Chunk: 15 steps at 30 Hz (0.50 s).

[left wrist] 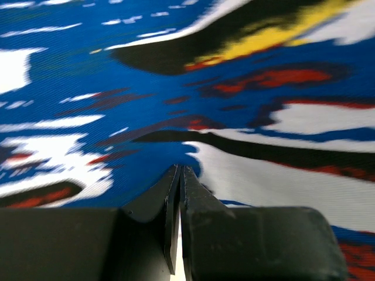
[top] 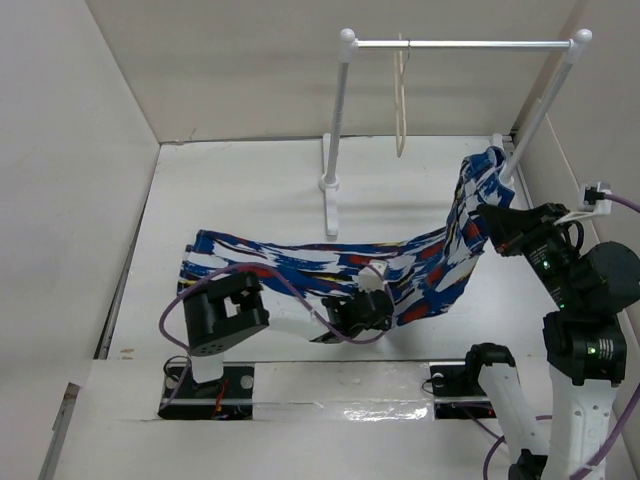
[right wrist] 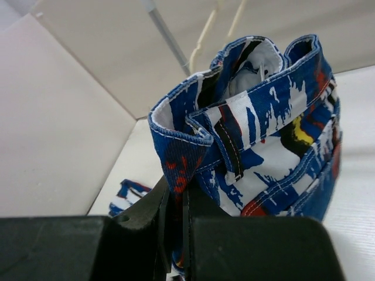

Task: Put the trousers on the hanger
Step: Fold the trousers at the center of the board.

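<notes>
While the right tool (top: 484, 214) is clamping the stitched waistband end of the trousers (top: 420, 265) and holding it up off the table (top: 250, 190) on the right, the rest of the garment is trailing down and lying flat across the table toward the left. The left tool (top: 374, 292) is sitting low on the middle of the legs with its jaws pressed together. Creases are running into its fingertips (left wrist: 196, 196), so we are judging that it is pinching a fold of the cloth.

We are expecting the fabric to handle as light, limp and easily bunched, sagging wherever nothing is supporting it. The waistband is looking thicker and firmer, so we are treating it as the surest place to hold, with a second hold around mid-leg to spread the length.

The hanger (top: 401, 100) is hanging bare from the crossbar of the rack (top: 460, 43), edge-on to the top camera and well apart from the trousers. Its slim frame is likely to swing and let cloth slide off.

The table is looking white and smooth. Pale walls (top: 70, 150) are closing it in on the left, back and right, and the right arm is working just beside the rack's right pole.
</notes>
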{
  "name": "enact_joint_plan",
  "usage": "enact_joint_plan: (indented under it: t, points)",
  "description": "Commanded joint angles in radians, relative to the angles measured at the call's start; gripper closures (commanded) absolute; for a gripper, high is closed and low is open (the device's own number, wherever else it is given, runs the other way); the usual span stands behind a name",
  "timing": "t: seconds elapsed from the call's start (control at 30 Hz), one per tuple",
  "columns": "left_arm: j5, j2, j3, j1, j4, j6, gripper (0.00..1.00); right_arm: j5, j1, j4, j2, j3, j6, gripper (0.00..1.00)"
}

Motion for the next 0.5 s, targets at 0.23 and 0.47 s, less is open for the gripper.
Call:
enact_joint_plan:
  t: [0.23,0.47]
  points:
    - [0.068,-0.11,0.091,0.002,-0.001,0.093,0.6,-0.227,0.029,0.246,0.114,0.049,0.109,1.0]
    - [0.083,-0.572,-0.127,0.179,-0.096,0.109,0.55,-0.219,0.21,0.358,0.217,0.052,0.14,1.0]
